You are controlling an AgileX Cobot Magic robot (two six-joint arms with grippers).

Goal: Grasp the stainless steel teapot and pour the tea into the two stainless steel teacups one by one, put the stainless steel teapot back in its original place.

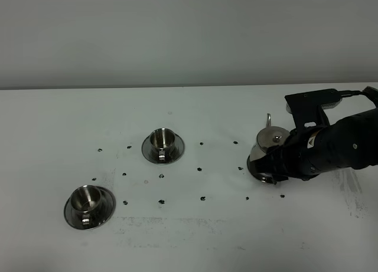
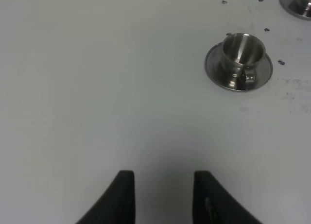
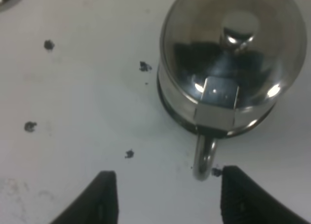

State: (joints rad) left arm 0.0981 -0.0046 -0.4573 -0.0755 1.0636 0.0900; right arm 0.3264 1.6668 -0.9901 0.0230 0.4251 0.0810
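Note:
The stainless steel teapot [image 1: 271, 141] [image 3: 233, 63] stands upright at the right of the table, the original place [image 1: 253, 164]. My right gripper [image 1: 269, 176] [image 3: 170, 197] is open. The pot's loop handle [image 3: 204, 158] lies between its fingers, close to one finger and not pinched. One of the two stainless steel teacups [image 1: 162, 143] stands on a saucer mid-table. The other teacup [image 1: 88, 204] [image 2: 241, 59] is at the front left. My left gripper [image 2: 163, 197] hovers over bare table with its fingers apart and nothing between them. The tea is hidden.
Small dark specks [image 1: 161, 201] dot the white table [image 1: 195, 242] between the cups and the teapot. The right arm [image 1: 336, 145] reaches in from the right edge. A grey wall rises behind the table.

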